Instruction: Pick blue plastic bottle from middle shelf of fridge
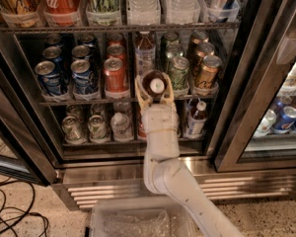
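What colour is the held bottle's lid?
White lid on bottle in gripper at the middle shelf; camera view.

Blue plastic bottle point(150, 80), white cap toward camera, seemingly tilted forward, in gripper point(155, 84) before middle shelf point(84, 102).

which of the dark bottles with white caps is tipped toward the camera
The bottle at the front of the middle shelf, clamped in the jaws of the gripper, its cap facing outward. The small bottle lower down stands upright.
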`<state>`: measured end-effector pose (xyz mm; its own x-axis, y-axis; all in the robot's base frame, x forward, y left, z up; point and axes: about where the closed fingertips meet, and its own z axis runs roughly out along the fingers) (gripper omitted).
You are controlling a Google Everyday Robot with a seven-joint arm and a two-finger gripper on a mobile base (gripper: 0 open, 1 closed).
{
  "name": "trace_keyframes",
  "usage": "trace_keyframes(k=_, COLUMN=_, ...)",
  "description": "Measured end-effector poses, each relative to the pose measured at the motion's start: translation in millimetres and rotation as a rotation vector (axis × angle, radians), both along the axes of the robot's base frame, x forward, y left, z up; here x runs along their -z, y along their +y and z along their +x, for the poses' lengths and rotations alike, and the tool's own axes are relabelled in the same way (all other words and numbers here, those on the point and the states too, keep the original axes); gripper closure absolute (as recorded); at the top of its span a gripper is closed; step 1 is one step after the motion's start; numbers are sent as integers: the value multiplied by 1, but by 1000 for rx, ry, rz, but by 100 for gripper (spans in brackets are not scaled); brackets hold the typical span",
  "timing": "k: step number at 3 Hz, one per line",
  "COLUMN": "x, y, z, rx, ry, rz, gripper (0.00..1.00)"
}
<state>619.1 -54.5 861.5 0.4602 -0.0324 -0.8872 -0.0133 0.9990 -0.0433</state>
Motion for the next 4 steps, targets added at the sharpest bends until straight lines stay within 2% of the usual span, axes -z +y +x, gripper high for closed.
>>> trace_keyframes(k=1, x=-7, y=-6, z=-8, rx=-20, ry=-56, rz=24, gripper=100)
trace_keyframes(k=2, x=-24, y=2, z=-28, rx=-77, ry=-113, rz=-6, gripper=100)
trace_keyframes(k=3, x=-54, y=28, z=-95, rx=-217, ry=-196, rz=-155, gripper=100)
trace_keyframes(k=4, x=-73, y=43, z=-151, rx=-360, ry=-176, rz=-255, gripper=100)
